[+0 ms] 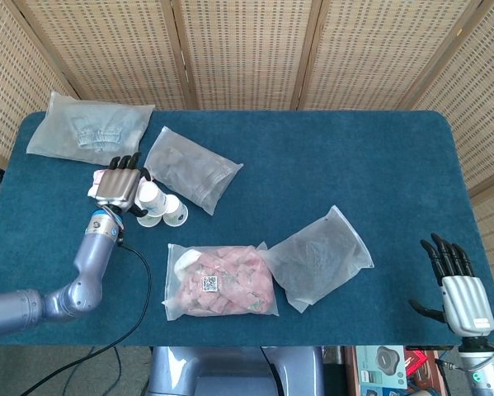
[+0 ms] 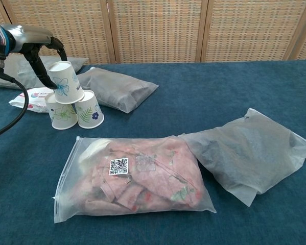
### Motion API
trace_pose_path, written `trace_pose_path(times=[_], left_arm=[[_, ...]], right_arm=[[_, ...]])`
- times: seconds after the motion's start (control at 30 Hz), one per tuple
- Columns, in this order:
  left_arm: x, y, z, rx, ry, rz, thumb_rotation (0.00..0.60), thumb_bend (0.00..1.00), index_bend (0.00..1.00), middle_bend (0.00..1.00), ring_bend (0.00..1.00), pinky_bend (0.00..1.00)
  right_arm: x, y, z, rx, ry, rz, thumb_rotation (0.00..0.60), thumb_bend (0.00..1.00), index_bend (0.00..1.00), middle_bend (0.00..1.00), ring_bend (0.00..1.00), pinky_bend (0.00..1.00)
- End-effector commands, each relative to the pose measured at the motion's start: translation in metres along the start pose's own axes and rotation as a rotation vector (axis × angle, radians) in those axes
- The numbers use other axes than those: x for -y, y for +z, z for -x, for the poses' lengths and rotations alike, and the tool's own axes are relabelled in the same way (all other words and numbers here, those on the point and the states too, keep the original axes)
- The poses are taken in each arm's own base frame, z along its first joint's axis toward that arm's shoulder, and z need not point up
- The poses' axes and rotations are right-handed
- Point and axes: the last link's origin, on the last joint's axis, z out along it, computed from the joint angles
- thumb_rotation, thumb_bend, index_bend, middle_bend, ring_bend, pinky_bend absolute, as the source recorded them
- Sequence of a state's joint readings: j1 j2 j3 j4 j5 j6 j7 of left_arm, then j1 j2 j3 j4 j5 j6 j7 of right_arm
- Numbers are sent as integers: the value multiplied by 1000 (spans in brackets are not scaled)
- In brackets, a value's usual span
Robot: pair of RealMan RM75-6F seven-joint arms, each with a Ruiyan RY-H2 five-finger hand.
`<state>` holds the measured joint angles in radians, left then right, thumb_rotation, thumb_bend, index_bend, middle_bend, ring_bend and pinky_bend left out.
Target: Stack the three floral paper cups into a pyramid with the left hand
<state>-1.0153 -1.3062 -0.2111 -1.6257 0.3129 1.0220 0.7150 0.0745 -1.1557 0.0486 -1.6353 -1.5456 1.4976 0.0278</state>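
Note:
Two floral paper cups [image 2: 62, 113] [image 2: 89, 108] stand upside down, side by side, at the table's left. A third floral cup [image 2: 66, 81] sits mouth-down on top of them, over the gap and leaning slightly, with its base up. My left hand [image 2: 42, 57] grips this top cup from behind and from the left. From the head view the top cup [image 1: 150, 196] shows beside my left hand [image 1: 117, 182], above the lower pair [image 1: 174, 210]. My right hand [image 1: 455, 280] hovers over the table's front right corner with its fingers spread, holding nothing.
A bag of pink clothing [image 1: 222, 280] lies just in front of the cups, and a frosted bag [image 1: 319, 254] lies to its right. A grey bag [image 1: 189, 169] lies right behind the cups, a denim bag [image 1: 86, 128] at the back left, and a small pink-white packet [image 2: 32, 97] by my left hand.

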Motion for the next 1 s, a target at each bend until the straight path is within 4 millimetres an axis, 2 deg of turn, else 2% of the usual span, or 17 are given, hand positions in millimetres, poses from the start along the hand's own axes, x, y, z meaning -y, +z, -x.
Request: trace_pose_path(times=[0.03, 0.2, 0.33, 0.43, 0.5, 0.6, 0.7, 0.8, 0.87, 1.0], left_arm=[[3, -1, 0, 0, 3, -5, 600, 189, 224, 0, 0, 0], [7, -5, -4, -2, -14, -7, 600, 188, 180, 0, 0, 0], [10, -19, -21, -46, -74, 28, 600, 188, 162, 0, 0, 0], [16, -38, -34, -69, -105, 63, 600, 188, 97, 0, 0, 0], [23, -58, -43, -93, -105, 88, 600, 189, 66, 0, 0, 0], [33, -83, -44, -139, -107, 115, 600, 188, 45, 0, 0, 0], [46, -111, -30, -191, -123, 145, 600, 188, 44, 0, 0, 0], [61, -135, -6, -245, -124, 168, 600, 188, 44, 0, 0, 0], [69, -149, 14, -275, -125, 175, 600, 188, 44, 0, 0, 0], [86, -182, 70, -323, -108, 164, 600, 189, 44, 0, 0, 0]], right_arm=[[0, 0, 0, -2, 2, 0, 600, 93, 0, 0, 0, 0], [1, 0, 0, -2, 1, -5, 600, 93, 0, 0, 0, 0], [1, 0, 0, -3, 1, -3, 600, 94, 0, 0, 0, 0], [1, 0, 0, -2, -3, -7, 600, 93, 0, 0, 0, 0], [2, 0, 1, -1, -4, -10, 600, 93, 0, 0, 0, 0], [4, -1, 1, -1, -6, -16, 600, 93, 0, 0, 0, 0], [5, -2, 1, -1, -10, -21, 600, 93, 0, 0, 0, 0], [7, -2, 3, 4, -13, -26, 600, 93, 0, 0, 0, 0], [7, -2, 3, 4, -17, -25, 600, 93, 0, 0, 0, 0], [7, -2, 4, 1, -26, -26, 600, 93, 0, 0, 0, 0]])
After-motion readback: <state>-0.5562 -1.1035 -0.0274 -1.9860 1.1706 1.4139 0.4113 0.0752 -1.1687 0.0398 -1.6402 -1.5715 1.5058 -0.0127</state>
